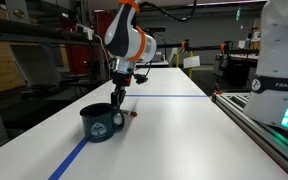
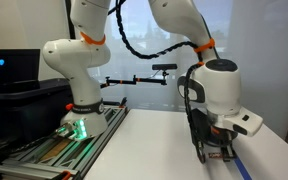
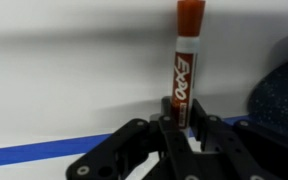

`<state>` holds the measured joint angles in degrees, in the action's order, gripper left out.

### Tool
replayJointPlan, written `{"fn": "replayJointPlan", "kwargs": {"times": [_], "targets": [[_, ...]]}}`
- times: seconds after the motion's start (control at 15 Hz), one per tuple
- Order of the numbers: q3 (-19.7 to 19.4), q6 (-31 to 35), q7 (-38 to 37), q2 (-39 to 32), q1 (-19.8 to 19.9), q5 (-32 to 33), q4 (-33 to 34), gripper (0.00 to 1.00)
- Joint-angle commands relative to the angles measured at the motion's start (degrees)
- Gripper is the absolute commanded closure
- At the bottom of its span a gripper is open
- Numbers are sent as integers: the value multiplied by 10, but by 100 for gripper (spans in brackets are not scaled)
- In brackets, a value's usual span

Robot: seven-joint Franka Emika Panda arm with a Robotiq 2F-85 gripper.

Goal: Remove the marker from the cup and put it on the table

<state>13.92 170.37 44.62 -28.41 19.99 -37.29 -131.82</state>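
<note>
Between the black fingers (image 3: pixel 162 135) of the Robotiq gripper (image 3: pixel 182 122), closed on its dark end, sits the thin orange-red-capped marker (image 3: pixel 187 60). It lies low over the white tabletop (image 1: pixel 184 130), just beside the squat navy-blue mug (image 1: pixel 101 122), near the blue-taped long edge.

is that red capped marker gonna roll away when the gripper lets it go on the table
Probably a little: the slim round-barrelled marker with the red-brown cap has no visible flat side, and the smooth white tabletop looks flat. It appears stiff and light, so the black gripper pinching one end should carry it without sagging.
</note>
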Motion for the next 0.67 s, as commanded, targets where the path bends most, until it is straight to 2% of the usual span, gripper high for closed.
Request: {"fn": "replayJointPlan", "kwargs": {"times": [0.0, 0.07, 0.27, 0.47, 0.6], "targets": [[2, 27, 16, -17, -6, 8, 15, 53], [-6, 36, 12, -8, -16, 14, 10, 48], [-22, 48, -2, 24, -37, 21, -5, 24], [-55, 29, -24, 64, -71, 28, -20, 2], [-83, 5, -44, 94, -99, 38, -32, 0]]}}
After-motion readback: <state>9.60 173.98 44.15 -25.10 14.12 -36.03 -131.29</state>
